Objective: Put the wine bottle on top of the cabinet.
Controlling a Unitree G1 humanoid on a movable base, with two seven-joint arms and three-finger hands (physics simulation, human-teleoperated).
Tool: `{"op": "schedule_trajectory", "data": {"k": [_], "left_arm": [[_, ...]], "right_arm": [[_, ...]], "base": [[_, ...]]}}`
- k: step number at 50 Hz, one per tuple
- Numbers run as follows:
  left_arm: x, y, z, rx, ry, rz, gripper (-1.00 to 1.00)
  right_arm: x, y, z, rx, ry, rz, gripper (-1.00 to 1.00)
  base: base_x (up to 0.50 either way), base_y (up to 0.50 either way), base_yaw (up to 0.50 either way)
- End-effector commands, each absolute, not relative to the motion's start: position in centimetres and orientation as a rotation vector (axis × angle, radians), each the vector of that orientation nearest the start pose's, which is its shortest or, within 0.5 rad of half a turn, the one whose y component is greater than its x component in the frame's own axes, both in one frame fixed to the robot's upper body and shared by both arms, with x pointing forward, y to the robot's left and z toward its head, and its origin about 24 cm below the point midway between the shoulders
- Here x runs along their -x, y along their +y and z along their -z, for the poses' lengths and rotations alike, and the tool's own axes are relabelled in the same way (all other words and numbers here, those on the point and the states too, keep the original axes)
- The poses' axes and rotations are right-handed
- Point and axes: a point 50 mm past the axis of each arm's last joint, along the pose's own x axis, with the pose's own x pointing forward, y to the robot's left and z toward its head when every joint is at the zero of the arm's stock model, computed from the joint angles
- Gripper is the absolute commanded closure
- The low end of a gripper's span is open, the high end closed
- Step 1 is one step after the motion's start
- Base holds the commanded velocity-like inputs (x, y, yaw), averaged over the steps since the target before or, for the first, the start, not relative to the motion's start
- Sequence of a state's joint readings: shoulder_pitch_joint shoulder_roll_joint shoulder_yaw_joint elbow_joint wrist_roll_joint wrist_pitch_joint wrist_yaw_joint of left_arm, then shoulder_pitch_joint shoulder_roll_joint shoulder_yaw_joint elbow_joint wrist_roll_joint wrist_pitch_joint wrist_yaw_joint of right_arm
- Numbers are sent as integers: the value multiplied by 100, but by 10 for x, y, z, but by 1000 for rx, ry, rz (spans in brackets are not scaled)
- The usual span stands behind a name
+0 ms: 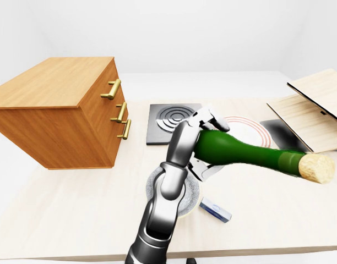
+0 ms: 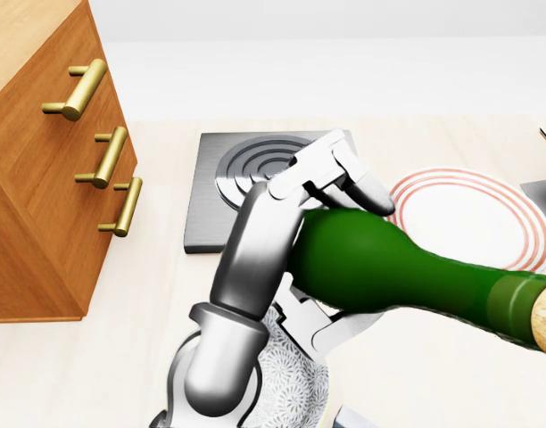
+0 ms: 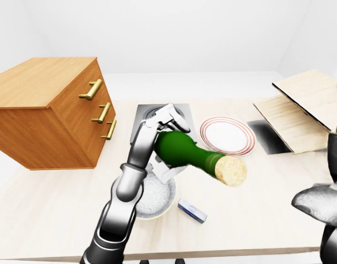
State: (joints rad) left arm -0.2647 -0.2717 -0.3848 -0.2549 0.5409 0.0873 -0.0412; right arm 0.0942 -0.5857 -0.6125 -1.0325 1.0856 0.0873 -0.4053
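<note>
My left hand [image 2: 331, 183] grips the green wine bottle [image 1: 240, 151] by its base, holding it sideways above the bench [image 1: 75, 192], cork pointing right, well right of the cabinet [image 1: 58, 110]. My right hand [image 3: 322, 203] hangs low right; I cannot tell its grip.

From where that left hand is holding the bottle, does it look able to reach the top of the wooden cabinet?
Probably yes. The left hand grips the wine bottle in the air, and nothing stands between it and the cabinet, whose top is bare wood. It looks far off, though, so the base may need to move.
</note>
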Motion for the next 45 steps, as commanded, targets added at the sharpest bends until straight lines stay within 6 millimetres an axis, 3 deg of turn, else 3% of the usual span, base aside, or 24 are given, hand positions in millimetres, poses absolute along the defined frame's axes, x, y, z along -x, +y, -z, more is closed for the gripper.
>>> {"op": "schedule_trajectory", "data": {"k": [1, 7, 14, 18, 22, 27, 34, 37, 42, 45], "left_arm": [[-230, 25, -222, -181, -745, 303, 100], [-198, 38, -261, -183, -970, 288, 99], [-133, 62, -320, -219, -1423, 211, 99], [-104, 76, -345, -310, -1681, 115, 98], [-88, 82, -368, -547, -1830, -13, 98], [-103, 89, -400, -832, -1695, -179, 98], [-118, 114, -446, -1038, -1357, -742, 98], [-114, 128, -461, -1128, -1258, -939, 98], [-111, 155, -480, -1135, -1158, -1067, 98], [-110, 166, -482, -1149, -1162, -1066, 97]], "right_arm": [[-12, -269, -313, -434, -1442, -182, -100], [-8, -264, -301, -308, -1460, -298, -100], [-7, -264, -296, -293, -1437, -293, -100], [-7, -264, -295, -290, -1427, -289, -100], [-7, -264, -295, -302, -1425, -276, -100], [-7, -266, -295, -317, -1427, -262, -100], [-7, -266, -294, -323, -1428, -255, -100], [-8, -267, -294, -332, -1427, -246, -100], [-8, -267, -294, -340, -1422, -236, -100], [-8, -268, -294, -360, -1421, -215, -100]], "base": [[0, 0, 0], [0, 0, 0], [0, 0, 0], [0, 0, 0], [0, 0, 0], [0, 0, 0], [0, 0, 0], [0, 0, 0], [0, 0, 0], [0, 0, 0]]}}
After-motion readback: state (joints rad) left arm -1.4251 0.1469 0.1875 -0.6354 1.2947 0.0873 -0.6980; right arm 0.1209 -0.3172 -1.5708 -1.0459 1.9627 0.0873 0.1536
